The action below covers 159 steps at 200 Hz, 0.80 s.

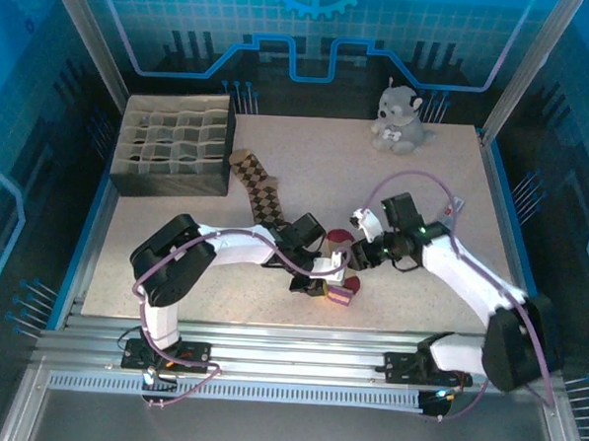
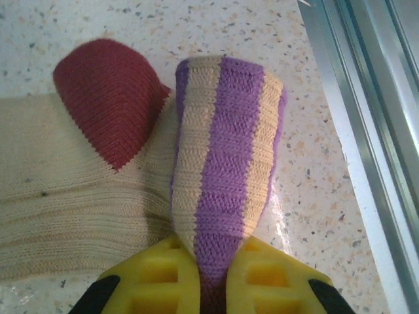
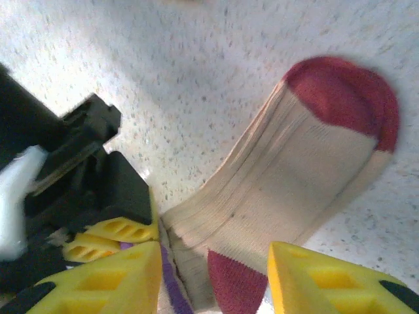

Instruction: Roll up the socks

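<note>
The beige sock (image 3: pixel 308 170) lies near the front edge of the desk (image 1: pixel 444 189), mid-roll by my judgement. Left tool (image 2: pixel 213 278) clenches its purple-striped cuff (image 2: pixel 226 163); right tool (image 3: pixel 216 281) is released, jaws straddling the sock. Next: regrip and tuck. Argyle sock (image 1: pixel 261 194) awaits.

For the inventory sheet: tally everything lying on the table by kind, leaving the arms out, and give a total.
Socks: 2 (brown-and-tan argyle fabric sock; beige knit sock with red toe and purple-striped cuff)
Plush toys: 1 (grey plush toy animal)
Boxes: 1 (dark rectangular box with grid dividers)
Packets: 1 (small clear packet)
Total: 5
</note>
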{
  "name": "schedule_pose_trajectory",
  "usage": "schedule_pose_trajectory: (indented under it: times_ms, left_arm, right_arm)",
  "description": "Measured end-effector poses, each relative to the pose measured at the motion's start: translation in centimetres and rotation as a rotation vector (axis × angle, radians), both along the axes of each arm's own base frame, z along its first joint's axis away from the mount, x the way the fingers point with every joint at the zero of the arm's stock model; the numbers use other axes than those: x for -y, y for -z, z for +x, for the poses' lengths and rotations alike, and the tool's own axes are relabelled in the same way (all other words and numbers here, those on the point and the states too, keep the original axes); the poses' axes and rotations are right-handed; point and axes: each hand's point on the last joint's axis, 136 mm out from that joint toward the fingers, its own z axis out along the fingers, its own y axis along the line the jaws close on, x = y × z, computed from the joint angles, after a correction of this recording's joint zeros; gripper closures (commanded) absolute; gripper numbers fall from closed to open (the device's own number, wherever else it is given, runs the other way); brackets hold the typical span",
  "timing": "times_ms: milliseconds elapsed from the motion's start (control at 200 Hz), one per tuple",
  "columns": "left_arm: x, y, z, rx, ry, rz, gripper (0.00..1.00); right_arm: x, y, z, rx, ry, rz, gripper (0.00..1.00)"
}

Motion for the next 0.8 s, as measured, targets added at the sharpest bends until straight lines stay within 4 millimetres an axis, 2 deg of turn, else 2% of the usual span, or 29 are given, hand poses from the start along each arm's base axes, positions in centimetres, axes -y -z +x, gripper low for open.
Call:
schedule_pose_trajectory:
  times_ms: [115, 335, 455, 530, 590, 670, 796]
  left_arm:
    - [-0.2, 0.2, 0.7, -0.13, -0.063, 0.026, 1.0]
    - [-0.2, 0.1, 1.8, -0.288, -0.13, 0.087, 1.0]
    - [-0.3, 0.1, 1.8, -0.339, -0.136, 0.113, 1.0]
    - [-0.4, 0.2, 1.8, -0.371, -0.139, 0.126, 1.0]
    - [-0.4, 0.2, 1.7, -0.402, -0.141, 0.129, 1.0]
    - [-0.5, 0.2, 1.8, -0.452, -0.149, 0.129, 1.0]
    - [-0.7, 0.2, 2.3, -0.531, -0.176, 0.146, 1.0]
  right_arm:
    - [0.5, -1.1, -1.3, 0.106, 0.069, 0.026, 0.54]
    - [0.6, -3.9, -2.5, 0.278, 0.138, -0.008, 0.55]
    - [1.8, -5.9, -3.7, 0.362, 0.201, -0.015, 0.55]
    - [2.6, -6.4, -4.1, 0.383, 0.234, -0.018, 0.55]
    - [3.0, -6.2, -4.3, 0.376, 0.243, -0.033, 0.55]
    - [2.9, -4.7, -4.8, 0.331, 0.213, -0.091, 0.55]
    - [0.2, -2.6, -6.3, 0.306, 0.025, -0.194, 0.52]
